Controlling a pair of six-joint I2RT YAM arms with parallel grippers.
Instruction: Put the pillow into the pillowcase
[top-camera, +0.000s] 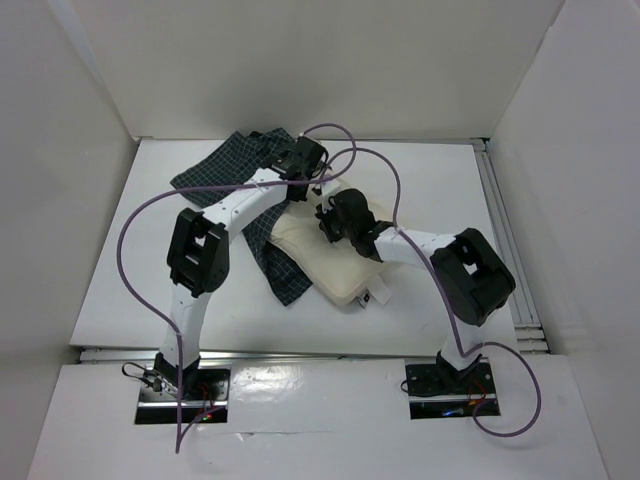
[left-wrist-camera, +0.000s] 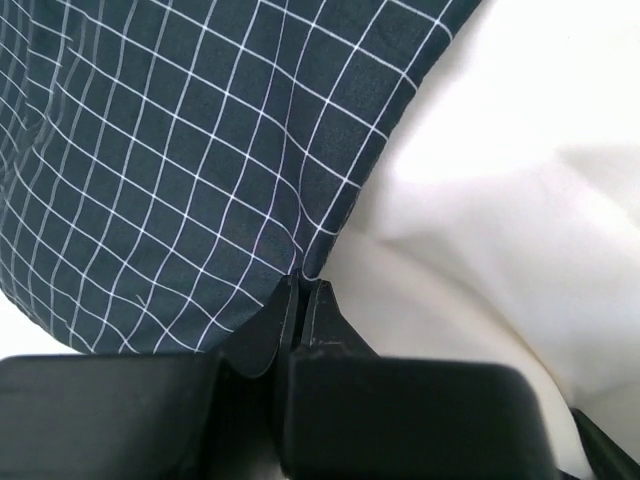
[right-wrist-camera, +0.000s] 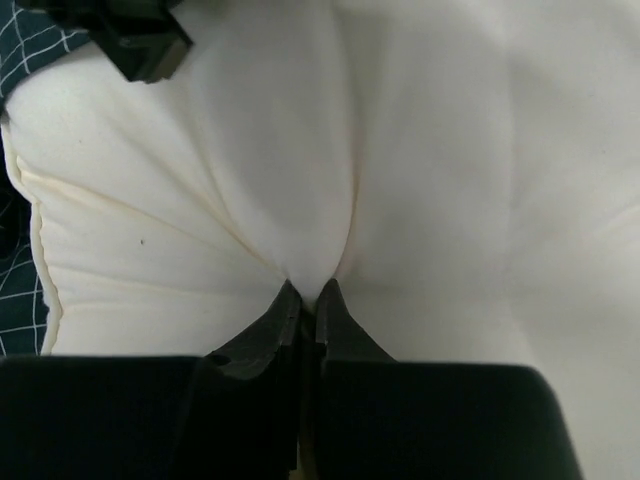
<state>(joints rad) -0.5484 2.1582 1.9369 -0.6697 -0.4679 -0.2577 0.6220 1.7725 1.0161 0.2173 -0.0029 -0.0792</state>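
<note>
Pillow (right-wrist-camera: 420, 180) fabric is pinched in the right jaws, closed on a cream fold. Left jaws are closed on the pillowcase (left-wrist-camera: 180, 150) edge beside the pillow, mid-frame from above. Bare desk (top-camera: 120, 290) lies lower left and right.

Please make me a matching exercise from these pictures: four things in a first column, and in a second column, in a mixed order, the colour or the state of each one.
Column 1
1. pillow
2. pillowcase
3. left pincer
4. right pincer

Column 2
A. dark, with a light grid
B. shut on cream fabric
C. plain cream
D. shut on the edge of checked cloth

Pairs: 1-C, 2-A, 3-D, 4-B
</note>
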